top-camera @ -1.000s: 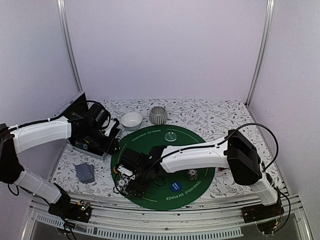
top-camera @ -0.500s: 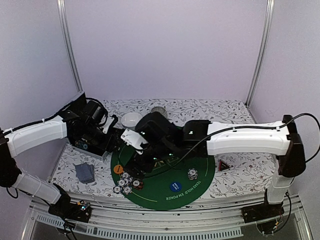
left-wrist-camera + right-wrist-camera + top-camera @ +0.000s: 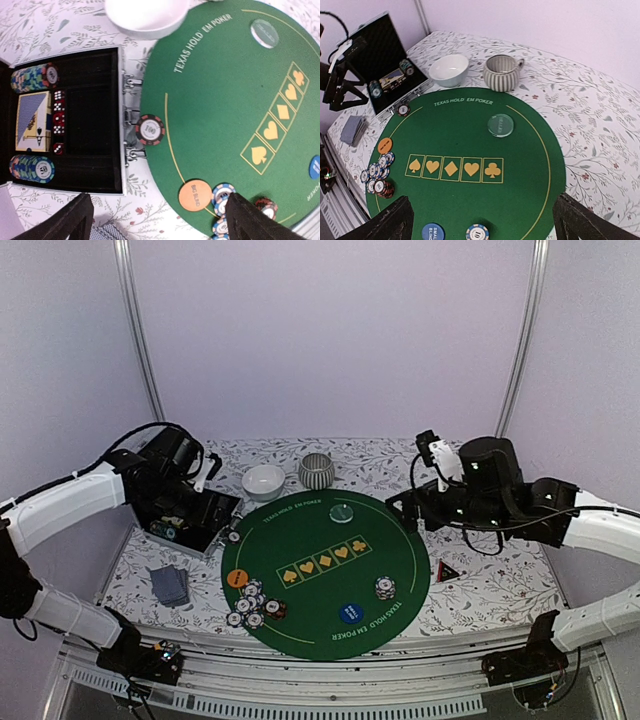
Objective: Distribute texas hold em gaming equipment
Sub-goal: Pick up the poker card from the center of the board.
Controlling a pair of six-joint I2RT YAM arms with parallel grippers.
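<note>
Hovering above the seam between the case and the mat, the left pincer stands wide apart with nothing between its fingers; I judge that the single chip lying flat on the mat's edge, just beside the case latches, is the piece of this step, set there because it is the nearest green spot to the case. The case lies open on the worktop at the left, so the stored chips, the deck and the dice in it are reachable from above. The right pincer is also spread and empty, held high at the right side, probably to leave the mat free for the other arm. On the mat the equipment lies in groups: a cluster of chips at the near left edge with the orange disc just beside it, a small stack and the blue disc at the near right, the green disc at the far side beyond the row of suit boxes. The cards rest off the mat near the left front, and the triangle just outside the right rim; in my judgement these are not yet distributed. The white bowl and the striped mug stand behind the mat, apart from the work, so they block no reach.
</note>
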